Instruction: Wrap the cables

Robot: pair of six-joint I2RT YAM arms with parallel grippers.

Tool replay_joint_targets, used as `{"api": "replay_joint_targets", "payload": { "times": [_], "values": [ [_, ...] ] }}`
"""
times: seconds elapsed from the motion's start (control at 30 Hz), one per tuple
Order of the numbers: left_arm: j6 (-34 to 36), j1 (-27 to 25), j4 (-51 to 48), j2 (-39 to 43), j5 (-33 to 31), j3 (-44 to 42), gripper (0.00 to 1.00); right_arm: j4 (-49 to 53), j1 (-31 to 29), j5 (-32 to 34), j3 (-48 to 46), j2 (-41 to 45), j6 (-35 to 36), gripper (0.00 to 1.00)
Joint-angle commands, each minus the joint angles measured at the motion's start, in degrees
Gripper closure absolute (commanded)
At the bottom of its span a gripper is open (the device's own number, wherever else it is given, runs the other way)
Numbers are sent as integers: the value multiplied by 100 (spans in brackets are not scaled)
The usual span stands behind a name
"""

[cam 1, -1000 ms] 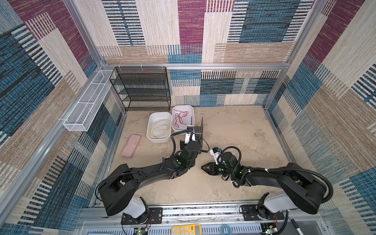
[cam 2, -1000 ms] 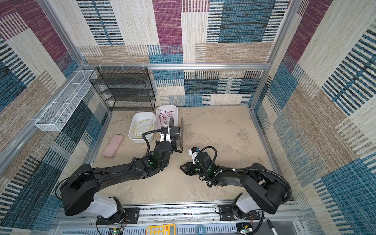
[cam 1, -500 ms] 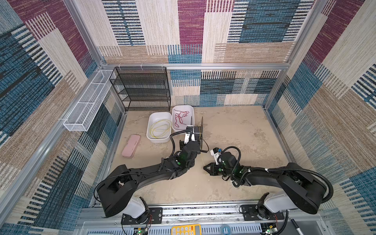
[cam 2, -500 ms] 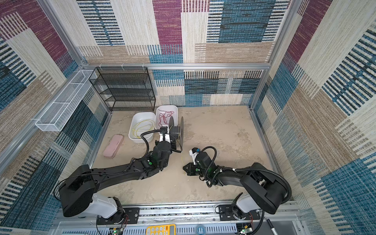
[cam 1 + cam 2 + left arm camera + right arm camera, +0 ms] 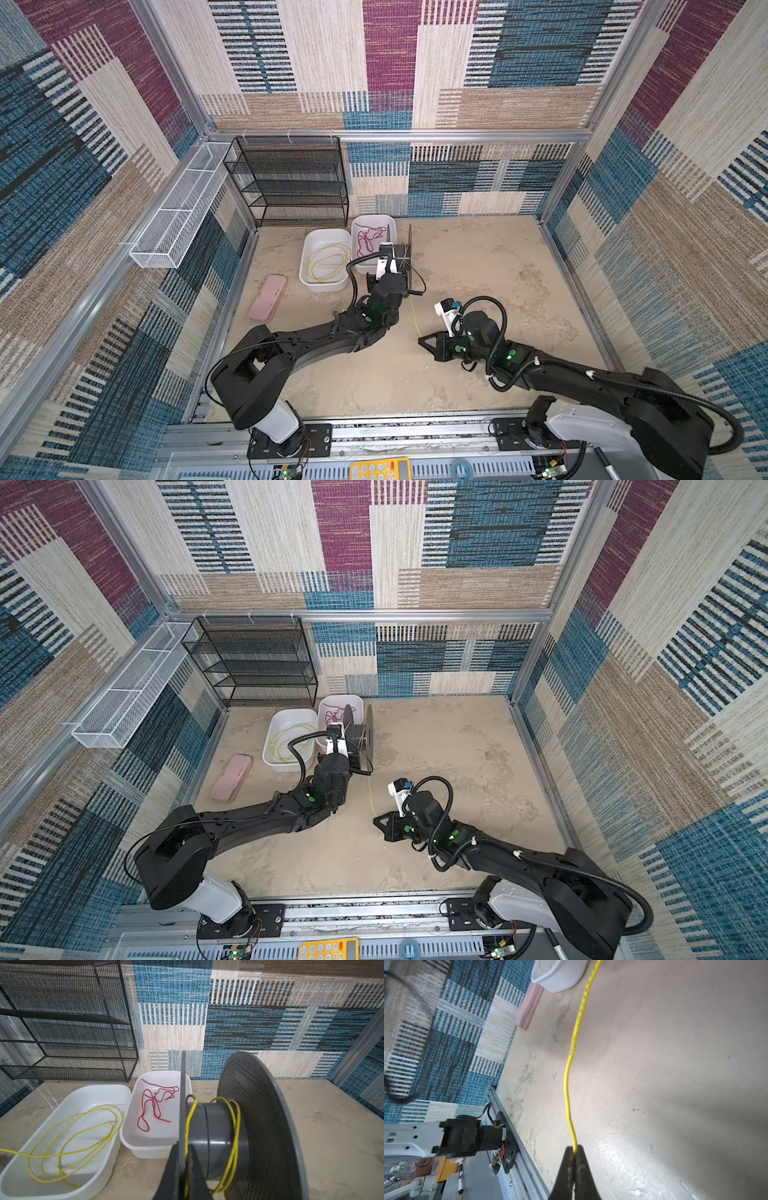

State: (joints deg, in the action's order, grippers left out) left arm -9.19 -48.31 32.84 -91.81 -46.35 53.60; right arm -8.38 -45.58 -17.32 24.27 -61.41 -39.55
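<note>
Winding step in hand, and early in it, judging by the hub. Grips the thin near flange of the grey spool (image 5: 259,1126) with the left pincer (image 5: 184,1148), jaws shut on it, spool upright on its edge. Only a few turns of the yellow cable (image 5: 236,1126) on the hub just past those tips. Pinches the same cable in the right pincer (image 5: 574,1148), jaws fully closed, the strand strung from its tips straight ahead toward the spool. Far more of it loose in loops in the white tub (image 5: 99,1087), ahead and to one side of the left pincer; red cord (image 5: 153,1103) in the second tub (image 5: 162,1072) between that and the spool.

Next, most likely: lead the pinched strand round the hub, taut and between the two flanges, then regrip further along. Calls for slack drawn from the tub without snagging its rim.

Possibly a yellow strand trapped beside the flange in the left pincer too; cannot tell. Strand leaving the tub cut off at the edge of the left wrist view; hair-thin in both top views
</note>
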Motion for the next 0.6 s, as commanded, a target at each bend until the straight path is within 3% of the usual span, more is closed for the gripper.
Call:
{"api": "replay_joint_targets", "payload": {
  "times": [0.0, 0.27, 0.57],
  "values": [
    [657, 42, 946, -275, -94, 175, 100, 885, -29, 131, 215, 610, 202, 100],
    [1202, 154, 1443, -1073, -130, 476, 100, 1481, -30, -105, 948, 1329, 323, 100],
    [1520, 167, 1930, -1030, 256, 311, 100, 2534, -30, 8, 1824, 1368, 915, 100]
  ]
}}
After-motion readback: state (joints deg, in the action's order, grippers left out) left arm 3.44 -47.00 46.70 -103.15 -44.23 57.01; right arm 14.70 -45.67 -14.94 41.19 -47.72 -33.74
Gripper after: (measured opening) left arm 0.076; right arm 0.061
